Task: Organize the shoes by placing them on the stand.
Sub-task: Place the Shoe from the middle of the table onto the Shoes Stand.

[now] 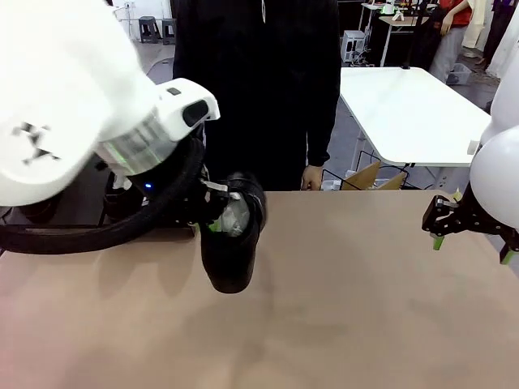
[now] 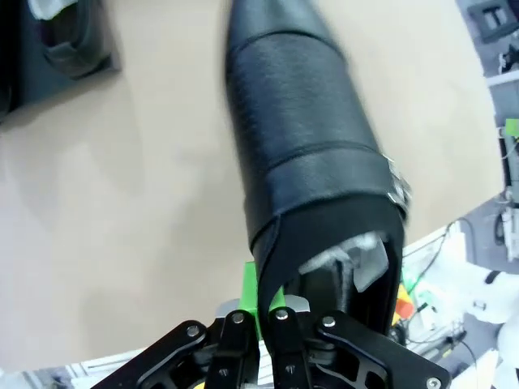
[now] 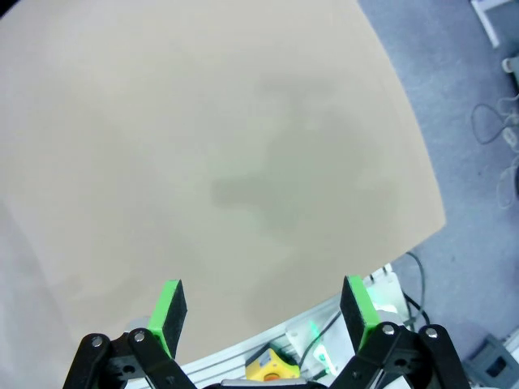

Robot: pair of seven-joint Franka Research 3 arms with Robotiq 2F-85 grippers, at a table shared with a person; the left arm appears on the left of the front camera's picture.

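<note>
While the left end effector point(image 2: 263, 304) pinches the side of the collar of one shoe point(image 1: 233, 243), it carries it toe-down above the bench point(image 1: 349, 308), probably so the sole clears the surface on the way to the stand point(image 2: 49, 61) at the bench's left edge. Another shoe point(image 2: 69, 40) sits there. White paper point(image 2: 353, 255) fills the held shoe. Off right, the right end effector point(image 3: 263, 304) hovers spread wide, empty.
</note>
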